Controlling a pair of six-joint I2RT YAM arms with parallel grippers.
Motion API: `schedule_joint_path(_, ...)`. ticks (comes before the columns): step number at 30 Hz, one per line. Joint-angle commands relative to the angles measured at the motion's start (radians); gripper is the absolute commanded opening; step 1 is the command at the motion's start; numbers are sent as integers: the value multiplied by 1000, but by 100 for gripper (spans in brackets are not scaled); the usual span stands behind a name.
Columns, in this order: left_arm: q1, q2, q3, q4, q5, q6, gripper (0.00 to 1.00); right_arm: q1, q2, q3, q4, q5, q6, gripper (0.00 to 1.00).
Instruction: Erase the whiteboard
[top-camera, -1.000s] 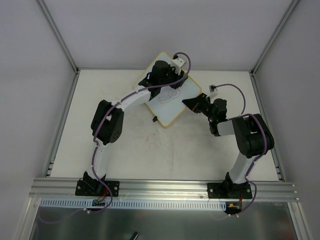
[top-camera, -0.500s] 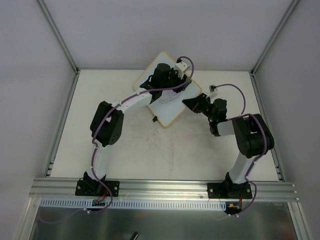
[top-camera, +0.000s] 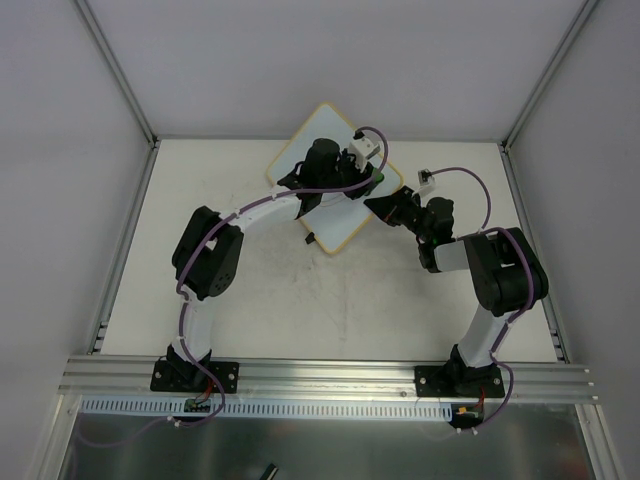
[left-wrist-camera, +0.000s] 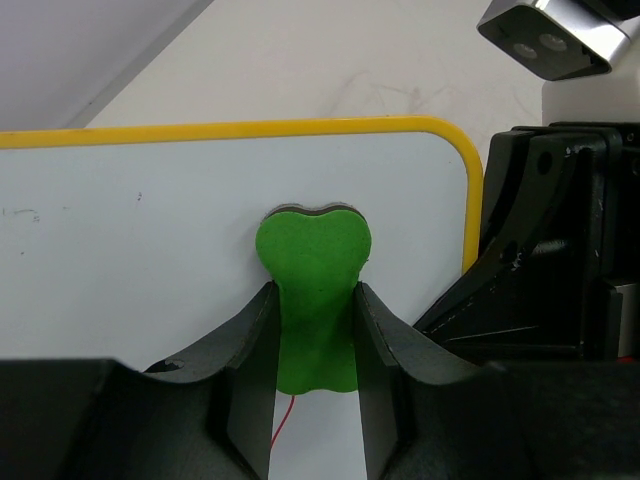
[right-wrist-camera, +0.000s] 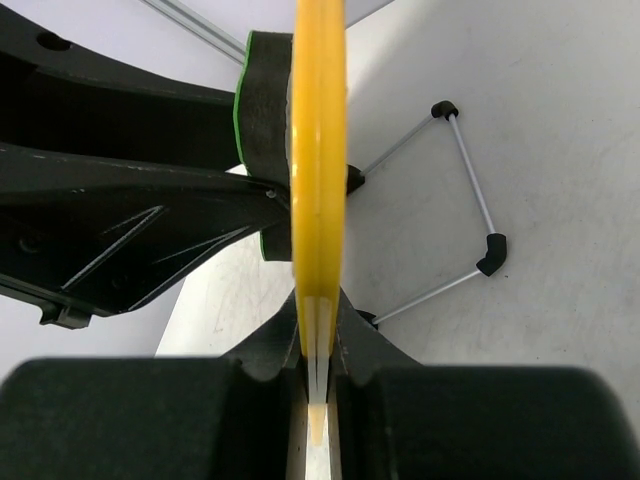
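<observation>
Whiteboard (left-wrist-camera: 150, 220) smooth, yellow-rimmed, right claw (right-wrist-camera: 318, 340) pinching its edge, left claw (left-wrist-camera: 315, 300) squeezing green foam eraser (left-wrist-camera: 313, 245)

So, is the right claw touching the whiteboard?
Touching. The right wrist view shows the right claw shut on the yellow edge of the whiteboard, with one finger pressed against each face.

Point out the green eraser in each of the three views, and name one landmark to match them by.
Top external: the eraser is a green speck near the right corner of the whiteboard.
Left wrist: centre of the picture, against the board's white face.
Right wrist: upper left, seen edge-on, just left of the frame.
Shared landmark: the board's yellow frame.
</observation>
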Motion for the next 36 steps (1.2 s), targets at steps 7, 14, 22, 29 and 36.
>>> schedule_joint_path(7,-4,19,11,-17,23,-10,0,31,-20,-3,62,-71,-65,0)
schedule_joint_path(14,40,32,-23,29,-78,-88,0,33,-23,-5,62,-73,-64,0)
schedule_joint_path(22,103,49,-7,17,-138,-128,0,31,-26,-5,64,-71,-64,0)
schedule_joint_path(29,175,99,31,-43,-141,-238,0,31,-23,-5,64,-71,-64,0)
schedule_joint_path(36,262,132,45,-98,-103,-399,0,31,-20,-5,69,-73,-59,0)
